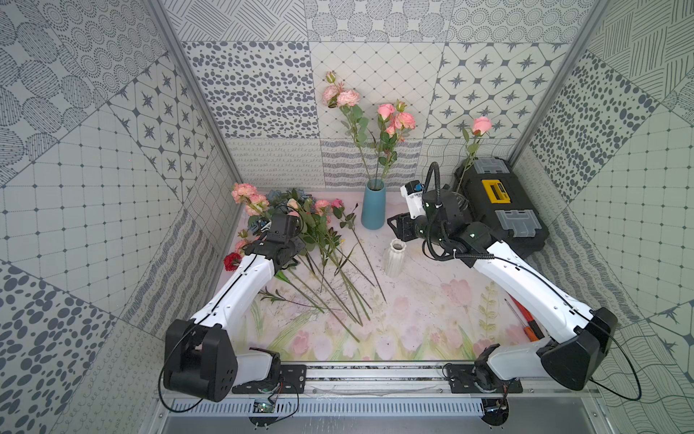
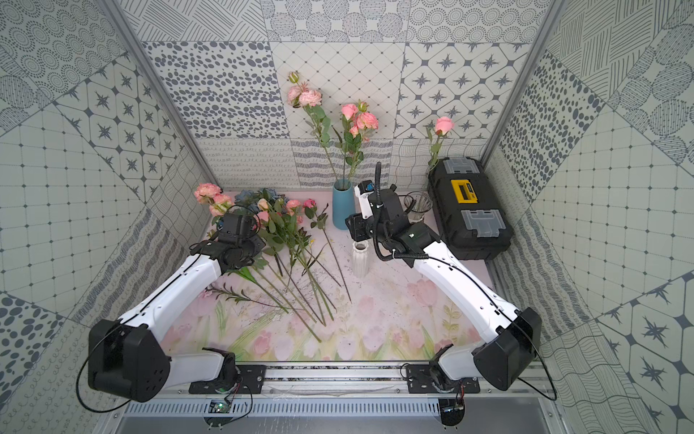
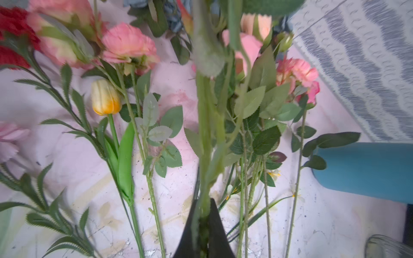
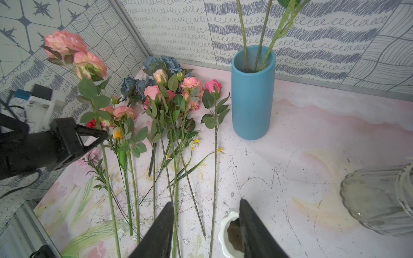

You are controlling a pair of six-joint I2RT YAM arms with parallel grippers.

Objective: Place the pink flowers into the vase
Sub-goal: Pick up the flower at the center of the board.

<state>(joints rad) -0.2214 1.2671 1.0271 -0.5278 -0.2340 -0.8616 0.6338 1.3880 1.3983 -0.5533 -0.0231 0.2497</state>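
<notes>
My left gripper [image 3: 204, 214] is shut on the green stem of a pink flower [image 4: 64, 43], which tilts up off the table; from the right wrist the same gripper [image 4: 101, 136] shows pinching that stem. More pink flowers [image 1: 323, 206] lie in a pile on the table's left side. The blue vase [image 1: 373, 204] stands at the back centre, and several pink flowers [image 1: 398, 118] stand in it. Right of the vase, my right gripper [image 4: 206, 202] hovers open and holds nothing, just over a white ribbed vase [image 1: 394, 257].
Blue-grey flowers [image 4: 161, 64], a red bloom [image 1: 232, 260] and a yellow tulip [image 3: 105, 97] are mixed into the pile. A glass vase [image 2: 417, 204] holds one pink rose [image 1: 481, 124]. A black toolbox [image 1: 499, 204] sits at the back right, an orange screwdriver [image 1: 525, 325] near the right wall.
</notes>
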